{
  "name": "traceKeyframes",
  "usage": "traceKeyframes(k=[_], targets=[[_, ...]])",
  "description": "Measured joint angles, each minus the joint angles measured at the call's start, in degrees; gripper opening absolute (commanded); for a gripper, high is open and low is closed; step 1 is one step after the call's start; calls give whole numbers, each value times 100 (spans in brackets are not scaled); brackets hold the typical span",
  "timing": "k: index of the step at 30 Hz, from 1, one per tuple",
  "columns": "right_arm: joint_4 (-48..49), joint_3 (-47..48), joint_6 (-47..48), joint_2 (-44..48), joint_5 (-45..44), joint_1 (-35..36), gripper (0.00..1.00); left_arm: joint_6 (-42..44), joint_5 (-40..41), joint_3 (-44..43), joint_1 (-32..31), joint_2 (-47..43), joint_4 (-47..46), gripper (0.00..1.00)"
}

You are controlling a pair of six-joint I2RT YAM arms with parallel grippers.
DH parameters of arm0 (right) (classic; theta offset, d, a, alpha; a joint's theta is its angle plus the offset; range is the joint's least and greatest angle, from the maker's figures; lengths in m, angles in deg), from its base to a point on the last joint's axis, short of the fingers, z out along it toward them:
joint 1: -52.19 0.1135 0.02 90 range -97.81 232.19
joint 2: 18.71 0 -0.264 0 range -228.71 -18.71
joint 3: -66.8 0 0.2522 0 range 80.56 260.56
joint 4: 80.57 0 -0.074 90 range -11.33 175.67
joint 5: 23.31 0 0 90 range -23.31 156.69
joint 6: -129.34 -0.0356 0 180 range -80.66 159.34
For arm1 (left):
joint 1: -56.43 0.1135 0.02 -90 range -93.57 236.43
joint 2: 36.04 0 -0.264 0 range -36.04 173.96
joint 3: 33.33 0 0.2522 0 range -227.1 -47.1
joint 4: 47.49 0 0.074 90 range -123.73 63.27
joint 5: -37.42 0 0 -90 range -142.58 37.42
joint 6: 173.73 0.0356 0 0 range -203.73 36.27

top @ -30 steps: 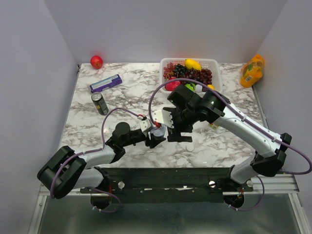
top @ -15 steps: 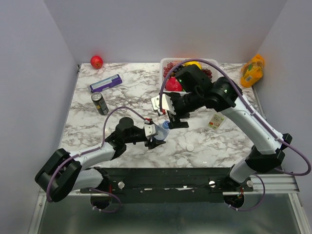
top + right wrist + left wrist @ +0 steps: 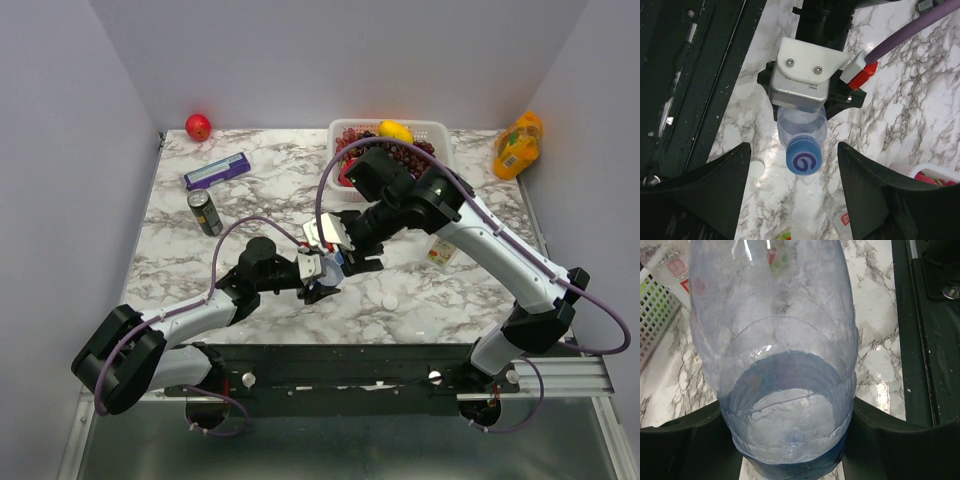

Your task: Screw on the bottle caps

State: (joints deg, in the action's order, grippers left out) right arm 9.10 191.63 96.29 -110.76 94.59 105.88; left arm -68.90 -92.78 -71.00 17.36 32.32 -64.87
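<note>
Clear plastic bottle (image 3: 790, 365); glossy, seemingly marble table (image 3: 920, 100).

You will find the blue-labelled bottle (image 3: 801, 127) in front of the basket (image 3: 441, 131) with a blue cap (image 3: 802, 161) seated on its neck, a loose white cap (image 3: 390, 300) lying flat farther forward, and a second bottle (image 3: 440, 250) off the basket's front-right corner.

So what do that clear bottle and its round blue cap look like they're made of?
The clear bottle looks like thin, glossy transparent plastic: the marble tabletop shows through its wall, with bright highlights. The round blue cap looks like opaque moulded plastic, smooth with a slight sheen.
</note>
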Motion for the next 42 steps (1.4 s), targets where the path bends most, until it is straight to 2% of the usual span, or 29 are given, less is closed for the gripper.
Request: traceKeyframes(k=[28,42], targets=[[28,-205,-398,-153,-433,-50,50,-96,2,0,0,0,-203,0],[111,-63,-1250,-433,-245,-407,34,-208,313,37,-2,13,-219,0]])
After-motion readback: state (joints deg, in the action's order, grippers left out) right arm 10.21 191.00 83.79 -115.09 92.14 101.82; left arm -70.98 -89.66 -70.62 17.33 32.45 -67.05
